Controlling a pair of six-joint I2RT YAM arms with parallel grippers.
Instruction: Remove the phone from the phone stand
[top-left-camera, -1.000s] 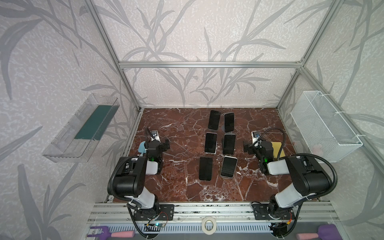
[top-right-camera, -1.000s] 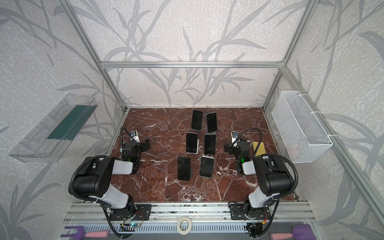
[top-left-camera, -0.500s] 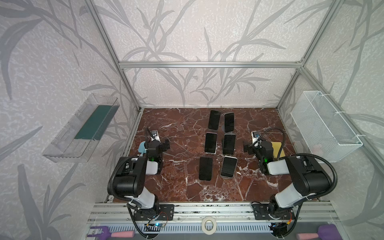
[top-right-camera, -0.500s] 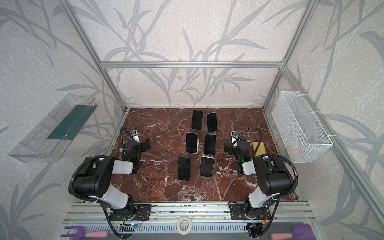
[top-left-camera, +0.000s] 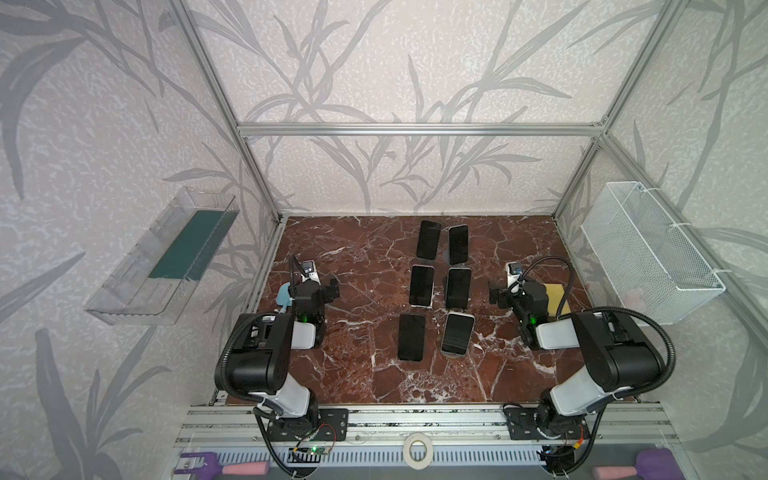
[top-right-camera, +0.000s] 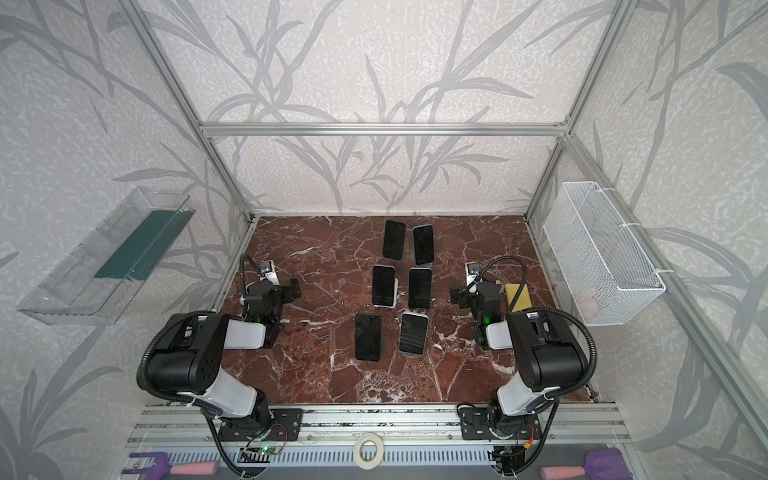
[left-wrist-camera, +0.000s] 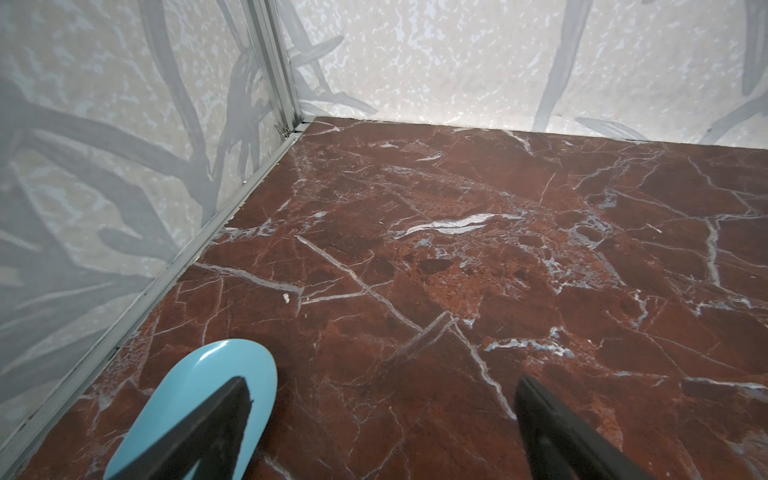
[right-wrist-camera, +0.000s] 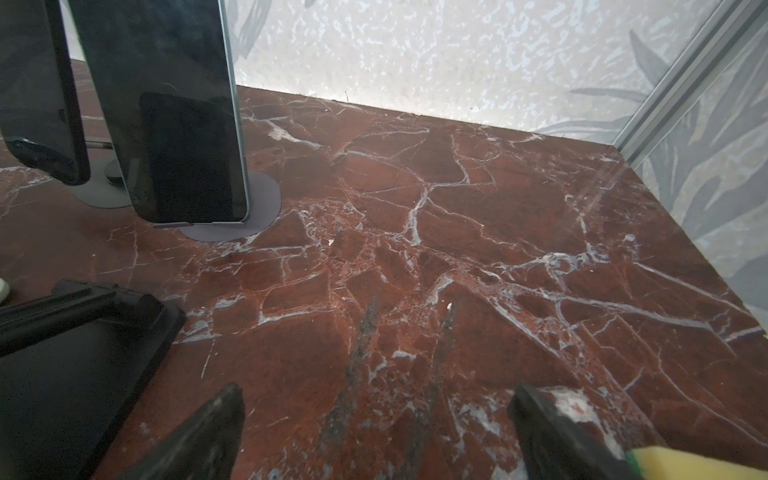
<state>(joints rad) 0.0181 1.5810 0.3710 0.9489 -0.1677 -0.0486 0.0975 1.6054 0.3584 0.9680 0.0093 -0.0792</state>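
Nothing has been moved since the earlier frames. The left hand (left-wrist-camera: 382, 386), at 9 o'clock, and the right hand (right-wrist-camera: 378, 392), at 3 o'clock, are held open and empty. The phone (right-wrist-camera: 183, 124) is kept on its stand (right-wrist-camera: 266, 199) at the middle of the bench (top-left-camera: 353, 374); all the task is left.

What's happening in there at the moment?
Nothing is being handled yet. Six phones sit in two columns in the middle, at least two propped on round-based stands. The left tool hangs open and empty by a light-blue object; the right tool is open and empty next to a yellow sponge.
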